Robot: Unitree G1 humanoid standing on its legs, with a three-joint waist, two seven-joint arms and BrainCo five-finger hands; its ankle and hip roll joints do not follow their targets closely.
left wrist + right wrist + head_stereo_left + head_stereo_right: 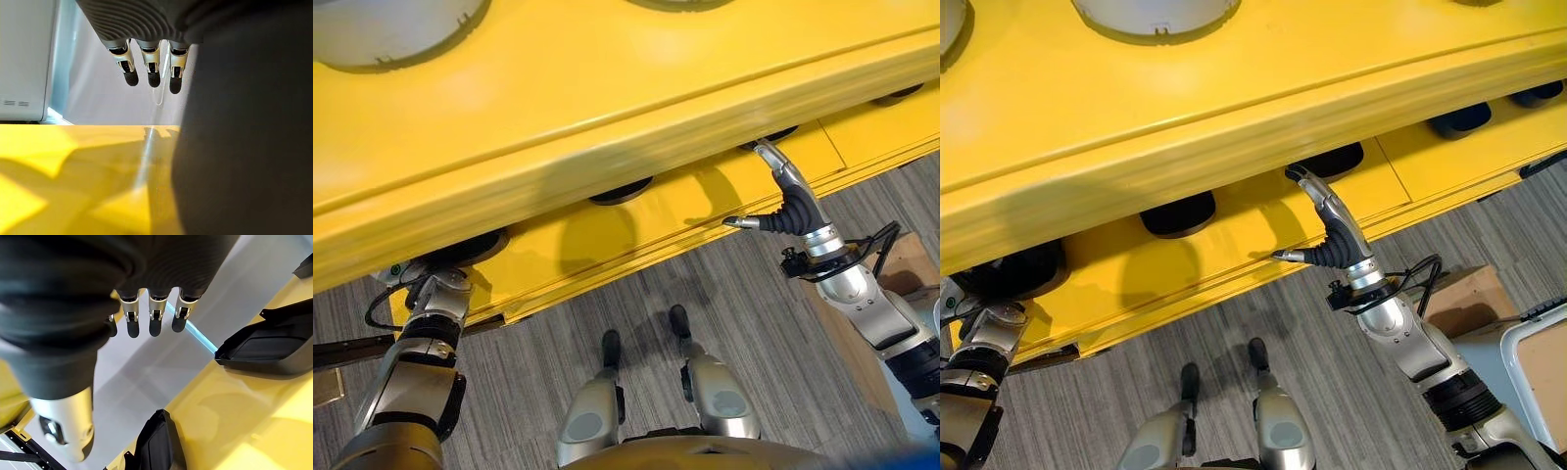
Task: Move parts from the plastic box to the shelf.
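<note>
A: Entry. The yellow shelf (607,108) spans both eye views as tiers. Black moulded parts (1178,213) sit in a row on the lower tier, mostly tucked under the lip of the tier above. Grey round parts (1156,18) rest on the top tier.

B: Right hand?

A: The right hand (1327,230) is at the front of the lower tier, fingers straight, thumb spread out sideways, holding nothing. Its wrist view shows relaxed fingers (155,316) above the yellow surface, with one black part (266,347) set down to one side and another black part (157,443) nearer the wrist. It touches neither.

B: Left hand?

A: The left hand (149,61) reaches under the upper tier at the shelf's left end. Its fingers hang straight, clear of the yellow surface. A dark mass sits close beside the camera, and I cannot tell what it is or whether the thumb touches it.

B: The plastic box?

A: I cannot place it. A pale tray-like edge (1547,367) sits on the floor at the right, but it is unidentified.

B: Risks?

A: Judgement only. Both hands work beneath an overhang, so pulling them up instead of straight out could knock the lip. A sideways sweep of the right hand could shove the neighbouring black parts out of line.
</note>
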